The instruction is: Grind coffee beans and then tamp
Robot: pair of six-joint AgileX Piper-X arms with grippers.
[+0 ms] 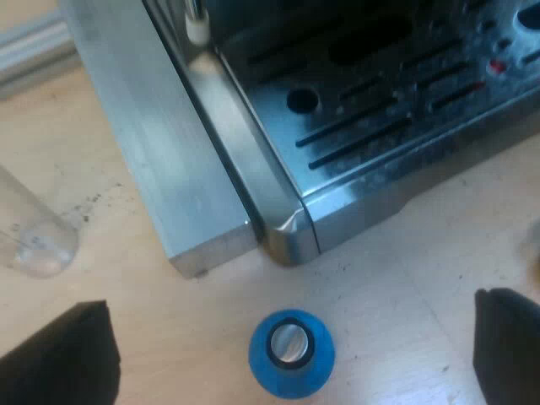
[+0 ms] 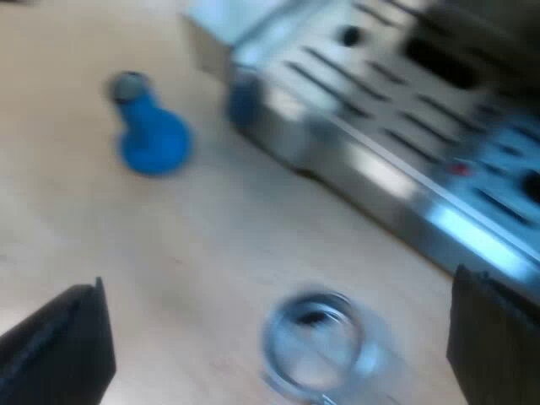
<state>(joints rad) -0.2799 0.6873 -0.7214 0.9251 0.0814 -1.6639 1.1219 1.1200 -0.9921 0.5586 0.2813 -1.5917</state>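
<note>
1 pale wooden tabletop (image 1: 422, 278) carries everything, and on it the steel espresso machine (image 1: 380, 110) stands with the corner of its slotted drip tray turned toward both arms. The left claw (image 1: 291, 297) hangs above the tabletop pointing straight down, its 2 black fingers spread wide and holding nothing. The right claw (image 2: 278, 283) hangs just as wide and empty a little way out from the machine's front edge.

What matters is the blue tamper (image 1: 291, 354). It stands upright on its broad base just off the tray's corner, its long axis vertical and its metal-capped top aimed up at the left claw, almost centred between those 2 fingers. From the right claw it sits well apart, so I judge the left arm the nearer; a plain descent and a close round the neck looks enough.

Between the right claw's fingers the clear measuring glass (image 2: 316, 346) stands mouth up.
</note>
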